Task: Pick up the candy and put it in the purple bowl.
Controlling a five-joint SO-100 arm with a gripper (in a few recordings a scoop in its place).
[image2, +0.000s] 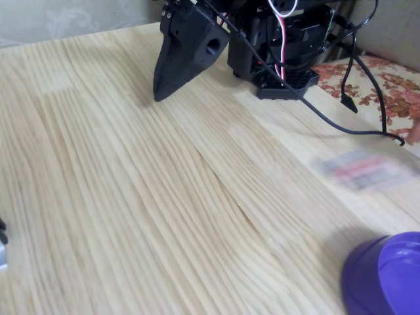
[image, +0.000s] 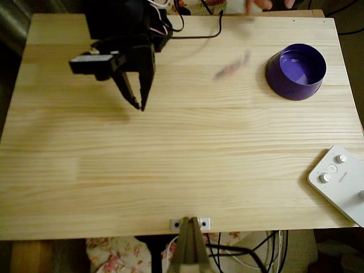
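Pale pine planks make up the table [image: 170,170] under me, the grain running side to side in the overhead view. My jaws [image: 136,94] hang over its upper left part in that view, black and pointing down at the wood, with the two tips together; they hold nothing. In the fixed view they [image2: 161,92] read as one dark wedge with its point just above the boards, so whether they are shut cannot be judged from there.

Well off to the right of my jaws in the overhead view is the candy [image: 232,67], a small pinkish and bluish streak, blurred as if in motion, so I cannot tell whether it is lying on the wood or just above it. The fixed view shows it as a smeared pink and white patch [image2: 361,170]. Farther from my jaws on the same side sits the purple bowl [image: 296,71], upright and apart from the candy, its lighter inside facing up. In the fixed view its rim [image2: 387,275] shows at the lower right corner.

A white device [image: 341,182] with round knobs rests at the table's lower right edge. Fingertips of a person [image: 267,4] show at the top edge, beyond the candy.
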